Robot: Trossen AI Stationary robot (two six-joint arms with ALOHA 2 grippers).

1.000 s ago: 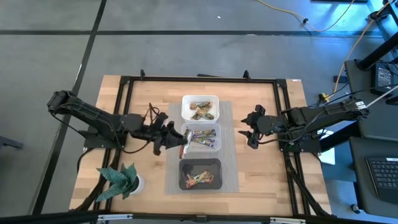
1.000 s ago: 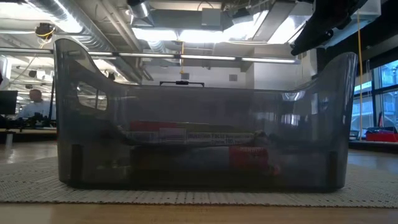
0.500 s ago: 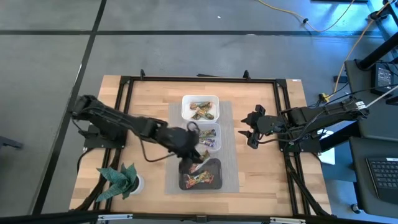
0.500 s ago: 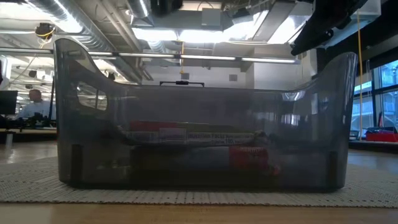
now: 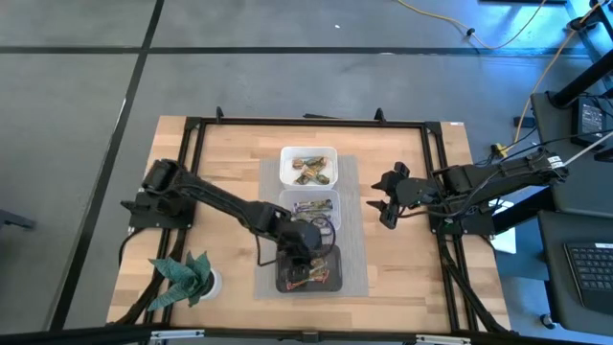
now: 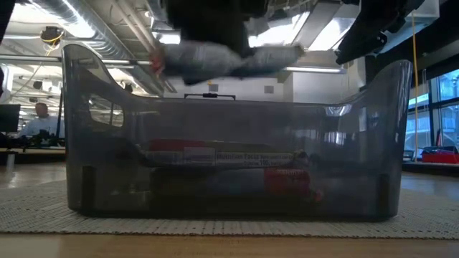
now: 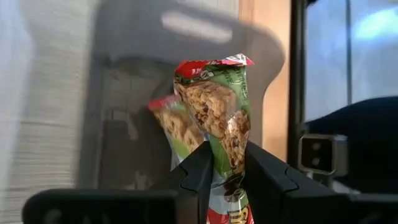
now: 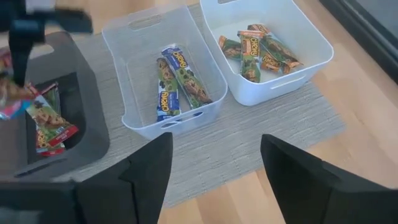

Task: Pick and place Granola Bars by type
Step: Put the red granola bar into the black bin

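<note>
From above, the left gripper (image 5: pixel 305 251) reaches across the wooden desk (image 5: pixel 230 153) and hangs over the black tub (image 5: pixel 330 284), the tub closest to the front edge of a grey mat (image 5: pixel 352 240). The clear tub (image 5: pixel 308 196) sits in the middle and the white tub (image 5: pixel 308 151) farthest back, each with bars inside. The right gripper (image 5: pixel 386 199) waits just off the mat's right edge, its fingers spread and empty. A green plant (image 5: pixel 182 278) stands at the desk's front left corner.

At desk level, the black tub (image 6: pixel 229 150) fills the picture, with red-wrapped bars (image 6: pixel 287 179) lying on its bottom. A blurred bar (image 6: pixel 222 59) hangs above its rim.

The left wrist camera shows its fingers (image 7: pixel 198 177) pinching a red and green granola bar (image 7: pixel 217 118) upright over the black tub (image 7: pixel 124 68).

The right wrist camera shows purple-blue bars (image 8: pixel 177 81) in the clear tub (image 8: pixel 134 118), green-brown bars (image 8: pixel 258 50) in the white tub (image 8: pixel 305 71), and red-wrapped bars (image 8: pixel 46 121) in the black tub (image 8: pixel 93 134).
</note>
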